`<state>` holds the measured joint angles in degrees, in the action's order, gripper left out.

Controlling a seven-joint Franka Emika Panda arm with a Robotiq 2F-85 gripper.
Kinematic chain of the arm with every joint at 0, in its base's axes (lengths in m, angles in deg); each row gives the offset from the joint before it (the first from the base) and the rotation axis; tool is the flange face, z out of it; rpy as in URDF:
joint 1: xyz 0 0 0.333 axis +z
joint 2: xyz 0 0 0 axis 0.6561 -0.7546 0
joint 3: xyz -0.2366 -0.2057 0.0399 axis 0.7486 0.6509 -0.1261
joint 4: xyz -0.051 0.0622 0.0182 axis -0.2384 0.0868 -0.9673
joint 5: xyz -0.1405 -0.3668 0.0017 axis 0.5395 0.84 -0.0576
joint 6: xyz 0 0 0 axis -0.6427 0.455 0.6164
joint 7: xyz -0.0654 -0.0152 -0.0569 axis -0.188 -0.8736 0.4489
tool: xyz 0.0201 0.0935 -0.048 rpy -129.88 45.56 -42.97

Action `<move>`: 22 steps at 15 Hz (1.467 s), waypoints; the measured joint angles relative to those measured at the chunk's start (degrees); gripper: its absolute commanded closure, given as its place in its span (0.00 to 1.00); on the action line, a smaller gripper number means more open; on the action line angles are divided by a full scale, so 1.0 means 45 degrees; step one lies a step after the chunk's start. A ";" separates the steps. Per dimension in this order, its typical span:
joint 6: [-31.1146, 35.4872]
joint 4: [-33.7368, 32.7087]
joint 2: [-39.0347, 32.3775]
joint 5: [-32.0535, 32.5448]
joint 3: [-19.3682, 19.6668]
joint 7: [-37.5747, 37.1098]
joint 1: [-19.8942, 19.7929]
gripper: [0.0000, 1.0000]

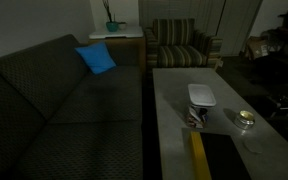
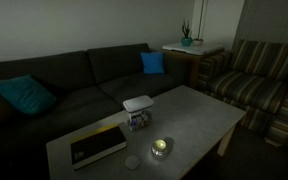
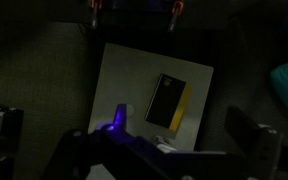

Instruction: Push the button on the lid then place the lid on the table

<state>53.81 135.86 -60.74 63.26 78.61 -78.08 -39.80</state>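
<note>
The white lid (image 1: 201,95) sits on top of the patterned container (image 1: 197,116) near the middle of the long pale table (image 1: 174,85). Both also show in an exterior view: the lid (image 2: 137,102), the container (image 2: 138,121) and the table (image 2: 199,112). The arm shows in neither exterior view. In the wrist view my gripper (image 3: 124,128) is high above the table (image 3: 124,80), its dark fingers spread wide with nothing between them. I cannot make out the lid there. The dark book with the yellow stripe (image 3: 170,102) lies at one end of the table.
A small round tin (image 1: 245,119) stands near the container, also in an exterior view (image 2: 161,147). A dark sofa (image 1: 54,110) with a blue cushion (image 1: 96,58) runs along the table. A striped armchair (image 1: 179,45) and a wooden side table (image 1: 116,40) stand beyond it.
</note>
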 measured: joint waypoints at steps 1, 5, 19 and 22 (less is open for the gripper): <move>0.0000 0.0000 0.0000 0.0000 0.0000 0.0000 0.0000 0.00; 0.0000 0.0000 0.0000 0.0000 0.0000 0.0000 0.0000 0.00; 0.0553 0.0111 -0.0118 0.0004 -0.0004 0.0280 0.0015 0.00; 0.1395 0.0358 -0.0180 -0.0005 -0.0004 0.0536 0.0070 0.00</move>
<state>60.09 137.47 -61.55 63.24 78.59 -75.66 -39.48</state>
